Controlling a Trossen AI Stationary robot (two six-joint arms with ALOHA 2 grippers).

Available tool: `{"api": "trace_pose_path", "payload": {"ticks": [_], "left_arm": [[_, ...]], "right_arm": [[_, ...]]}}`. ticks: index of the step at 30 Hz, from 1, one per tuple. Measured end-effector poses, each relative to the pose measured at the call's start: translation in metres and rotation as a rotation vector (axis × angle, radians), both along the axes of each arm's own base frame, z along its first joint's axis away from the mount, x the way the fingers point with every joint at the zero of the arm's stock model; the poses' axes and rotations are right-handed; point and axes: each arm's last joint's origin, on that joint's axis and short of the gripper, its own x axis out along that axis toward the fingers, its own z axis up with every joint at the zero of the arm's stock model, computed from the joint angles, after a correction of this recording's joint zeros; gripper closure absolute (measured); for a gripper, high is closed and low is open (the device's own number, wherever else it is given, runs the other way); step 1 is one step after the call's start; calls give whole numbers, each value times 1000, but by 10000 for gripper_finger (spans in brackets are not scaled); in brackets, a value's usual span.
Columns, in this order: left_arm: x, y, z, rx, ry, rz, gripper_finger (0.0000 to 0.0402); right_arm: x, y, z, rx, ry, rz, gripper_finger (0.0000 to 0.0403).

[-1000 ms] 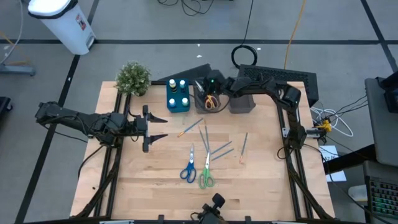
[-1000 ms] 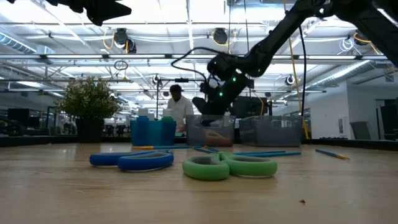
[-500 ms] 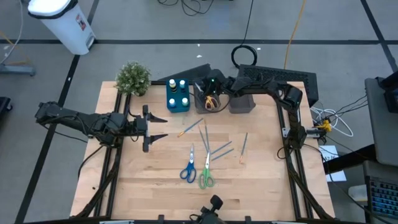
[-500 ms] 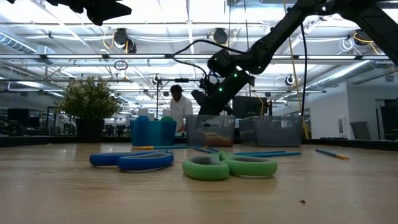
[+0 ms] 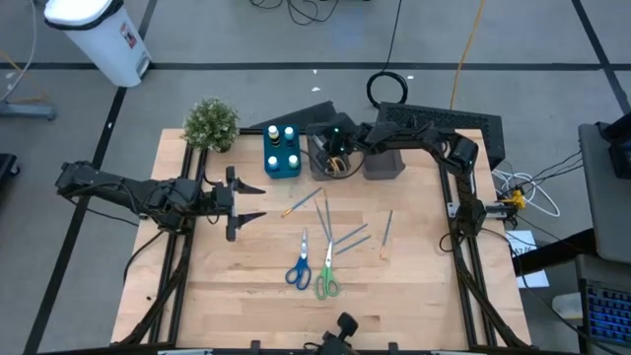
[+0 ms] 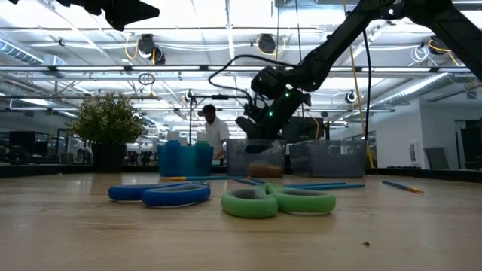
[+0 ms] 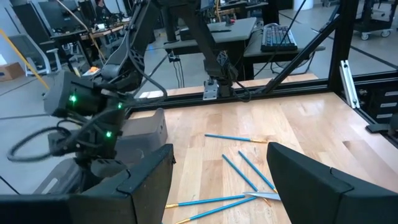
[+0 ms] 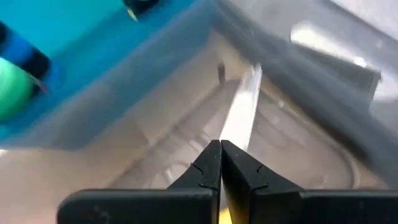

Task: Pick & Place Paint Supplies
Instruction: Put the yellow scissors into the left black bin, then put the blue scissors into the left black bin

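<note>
the right gripper (image 8: 220, 163), fingers pinched together over the grey bin (image 5: 333, 158) that holds scissors, carries nothing, while the left gripper (image 5: 234, 203) waits open; the green scissors (image 5: 326, 276) mid-table look light, rigid and slick, best pinched at the pivot.

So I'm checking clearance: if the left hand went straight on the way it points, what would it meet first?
Probably nothing on the table: the left hand hovers open, aimed across above the brushes. Farther along stands the right arm's base; depth is unclear.
</note>
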Motion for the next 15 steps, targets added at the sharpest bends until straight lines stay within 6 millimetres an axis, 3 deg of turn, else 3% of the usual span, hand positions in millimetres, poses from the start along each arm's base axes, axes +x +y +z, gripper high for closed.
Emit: {"api": "trace_pose_path", "payload": {"ticks": [8, 15], "left_arm": [[0, 0, 0, -1, 2, 0, 133], [0, 0, -1, -8, 9, 1, 133]], "right_arm": [[-2, 26, 42, -69, -4, 100, 403], [-12, 83, 90, -114, 65, 286, 403]]}}
